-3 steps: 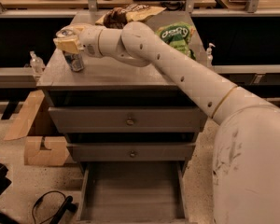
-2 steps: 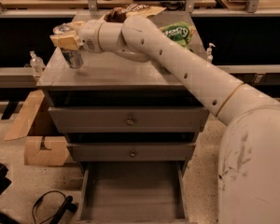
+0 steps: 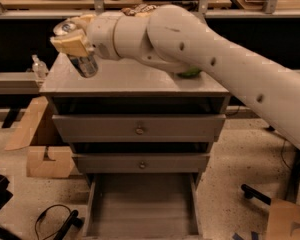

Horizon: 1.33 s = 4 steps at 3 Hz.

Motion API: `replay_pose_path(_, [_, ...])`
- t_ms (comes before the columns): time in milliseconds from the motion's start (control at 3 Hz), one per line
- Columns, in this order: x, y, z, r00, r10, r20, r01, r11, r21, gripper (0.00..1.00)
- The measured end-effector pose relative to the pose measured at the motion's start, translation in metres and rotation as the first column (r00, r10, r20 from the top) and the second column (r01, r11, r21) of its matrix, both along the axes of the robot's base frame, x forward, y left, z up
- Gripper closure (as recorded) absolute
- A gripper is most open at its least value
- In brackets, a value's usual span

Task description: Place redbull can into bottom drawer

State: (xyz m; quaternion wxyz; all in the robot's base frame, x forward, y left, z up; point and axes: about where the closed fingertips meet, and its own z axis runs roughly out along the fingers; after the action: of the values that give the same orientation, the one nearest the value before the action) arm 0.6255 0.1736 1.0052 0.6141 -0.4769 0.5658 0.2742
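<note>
My gripper (image 3: pixel 72 41) is over the left end of the grey cabinet top (image 3: pixel 135 79), shut on the redbull can (image 3: pixel 82 61). The can is tilted, its shiny silver top (image 3: pixel 66 27) up and to the left, its lower end hanging just above the cabinet top. The bottom drawer (image 3: pixel 140 204) is pulled open below the cabinet, a wide shallow grey tray with nothing in it. My white arm (image 3: pixel 200 49) reaches in from the right across the cabinet.
Two upper drawers with round knobs (image 3: pixel 139 130) (image 3: pixel 142 165) are shut. A green item (image 3: pixel 190 74) is mostly hidden behind my arm. Cardboard pieces (image 3: pixel 45 156) lie on the floor at left, a small bottle (image 3: pixel 38 66) stands behind the cabinet, and a black cable (image 3: pixel 50 224) lies at lower left.
The can has been lifted off the cabinet top and tilted. The arm has swung nearer, over the cabinet, hiding the green bag.
</note>
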Motion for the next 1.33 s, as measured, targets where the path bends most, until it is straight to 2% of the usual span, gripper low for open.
replay_pose_path(333, [-0.054,-0.008,-0.026,0.9997,-0.019,-0.012,0.019,1.000,-0.005,1.00])
replay_pose_path(667, [-0.094,-0.016,-0.096,0.9988,-0.019,-0.046,0.019,1.000,-0.009,1.00])
replay_pose_path(1000, [-0.139,-0.040,-0.174,0.9967,0.020,-0.079,-0.020,1.000,-0.001,1.00])
replay_pose_path(1333, [-0.142,-0.121,-0.237,0.9929,-0.039,-0.112,0.041,0.999,0.015,1.00])
